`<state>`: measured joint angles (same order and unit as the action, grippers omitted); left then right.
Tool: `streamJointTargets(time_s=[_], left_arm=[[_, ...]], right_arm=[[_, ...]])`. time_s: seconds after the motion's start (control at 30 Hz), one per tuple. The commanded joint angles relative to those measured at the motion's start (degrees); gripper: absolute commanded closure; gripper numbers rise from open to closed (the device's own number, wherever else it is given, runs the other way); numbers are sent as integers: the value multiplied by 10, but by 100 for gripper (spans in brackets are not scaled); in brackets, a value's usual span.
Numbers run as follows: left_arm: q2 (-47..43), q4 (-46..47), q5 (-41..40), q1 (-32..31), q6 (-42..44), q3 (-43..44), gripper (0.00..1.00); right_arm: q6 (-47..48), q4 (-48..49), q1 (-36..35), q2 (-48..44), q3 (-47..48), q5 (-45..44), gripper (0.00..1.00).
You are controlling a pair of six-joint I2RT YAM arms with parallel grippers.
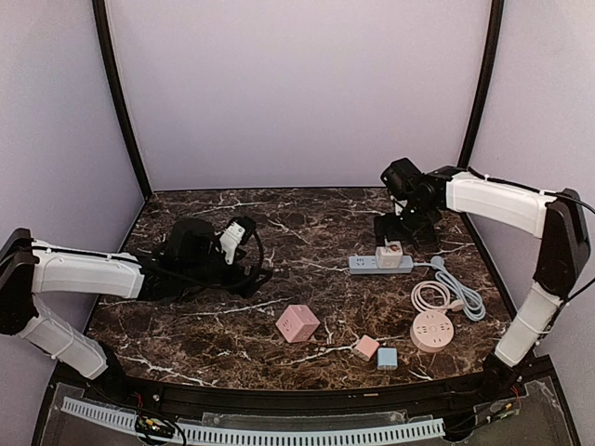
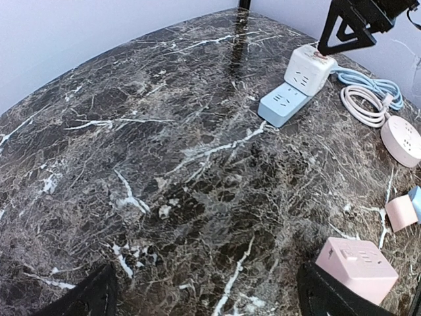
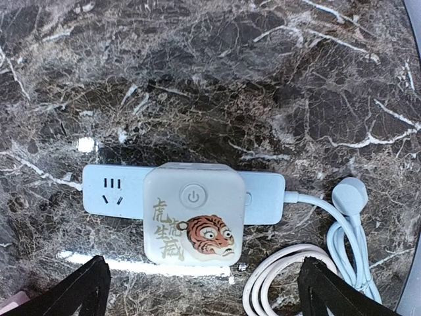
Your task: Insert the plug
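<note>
Right wrist view shows the tiger plug (image 3: 192,214) seated on the blue power strip (image 3: 112,189); right hand (image 3: 205,284) wide and empty, so insertion looks done.

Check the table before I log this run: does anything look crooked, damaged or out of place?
Nothing stands out. The white tiger-print cube adapter sits square on the light blue power strip, with no damage showing. The light blue cable and white cable lie in loose coils beside the strip's end.
</note>
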<state>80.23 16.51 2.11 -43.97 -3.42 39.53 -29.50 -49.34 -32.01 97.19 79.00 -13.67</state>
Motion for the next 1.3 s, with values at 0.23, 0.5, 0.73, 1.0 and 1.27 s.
streamJointTargets(time_s=[0.23,0.5,0.73,1.0,1.27], left_arm=[[-46,-93,-65,-82,-12,-10,5],[-23,-111,-53,-99,-74,6,5],[13,-125,-90,-166,-102,21,6],[4,-119,-70,-203,-116,0,4],[55,-62,-64,-213,-93,-10,4]], right_arm=[[47,126,-9,-115,-71,35,1],[42,111,-11,-164,-95,42,1],[39,133,-11,-235,-155,59,1],[33,139,-11,-251,-186,73,1],[45,161,-12,-257,-195,98,1]])
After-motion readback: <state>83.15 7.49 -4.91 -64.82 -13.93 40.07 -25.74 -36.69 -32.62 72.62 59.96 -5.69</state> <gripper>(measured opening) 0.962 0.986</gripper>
